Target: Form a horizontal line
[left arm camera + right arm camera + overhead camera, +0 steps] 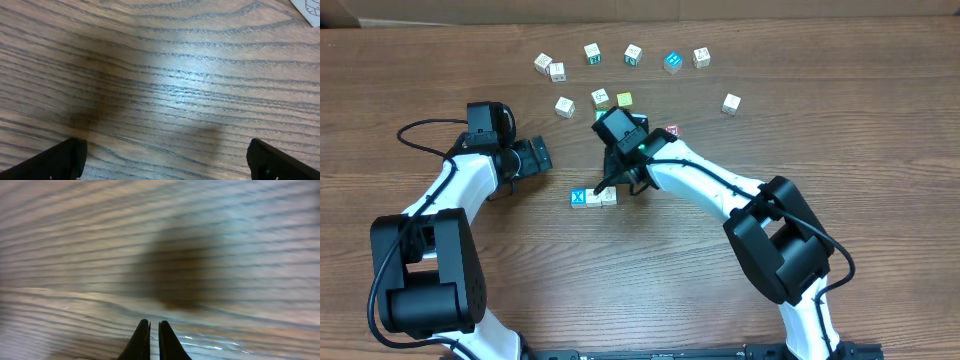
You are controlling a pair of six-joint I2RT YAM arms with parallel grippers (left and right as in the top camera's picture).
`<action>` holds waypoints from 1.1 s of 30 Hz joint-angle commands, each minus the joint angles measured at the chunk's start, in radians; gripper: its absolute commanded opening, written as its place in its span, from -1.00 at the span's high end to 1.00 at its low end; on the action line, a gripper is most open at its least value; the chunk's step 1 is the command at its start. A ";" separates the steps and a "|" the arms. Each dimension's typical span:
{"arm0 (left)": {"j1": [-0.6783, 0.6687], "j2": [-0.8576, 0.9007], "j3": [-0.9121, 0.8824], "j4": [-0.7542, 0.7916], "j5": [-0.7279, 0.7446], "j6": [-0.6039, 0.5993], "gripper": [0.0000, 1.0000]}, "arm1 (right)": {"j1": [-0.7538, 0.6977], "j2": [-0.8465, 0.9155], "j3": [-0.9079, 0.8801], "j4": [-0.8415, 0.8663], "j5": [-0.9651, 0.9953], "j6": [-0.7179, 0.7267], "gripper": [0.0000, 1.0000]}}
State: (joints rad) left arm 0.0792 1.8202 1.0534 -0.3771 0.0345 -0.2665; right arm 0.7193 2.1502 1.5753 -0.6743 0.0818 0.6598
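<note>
Three small letter cubes sit side by side in a short row at the table's middle: a blue one point(578, 198), a pale one point(593, 197) and another pale one point(609, 195). My right gripper point(605, 184) hangs just above the row's right end; in the right wrist view its fingers point(154, 337) are shut with nothing between them over bare wood. My left gripper point(538, 157) rests left of the row, wide open and empty; the left wrist view point(165, 160) shows only wood grain between its fingertips.
Loose cubes lie at the back: white ones point(543, 63), point(557, 71), point(592, 52), point(633, 54), point(701, 57), point(731, 103), point(565, 106), point(600, 97), a blue one point(673, 62), a yellow-green one point(624, 101), a red one point(673, 131) by the right arm.
</note>
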 commanded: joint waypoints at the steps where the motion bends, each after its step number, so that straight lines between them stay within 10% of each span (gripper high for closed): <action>1: -0.001 0.013 -0.004 0.000 0.008 -0.010 -0.99 | -0.006 0.008 -0.003 -0.036 0.000 0.007 0.90; 33: -0.001 0.013 -0.004 0.000 0.008 -0.010 -0.99 | -0.004 0.008 -0.003 -0.145 -0.245 0.006 0.90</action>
State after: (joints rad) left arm 0.0792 1.8202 1.0534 -0.3775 0.0345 -0.2665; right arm 0.7132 2.1502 1.5753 -0.8215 -0.1505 0.6617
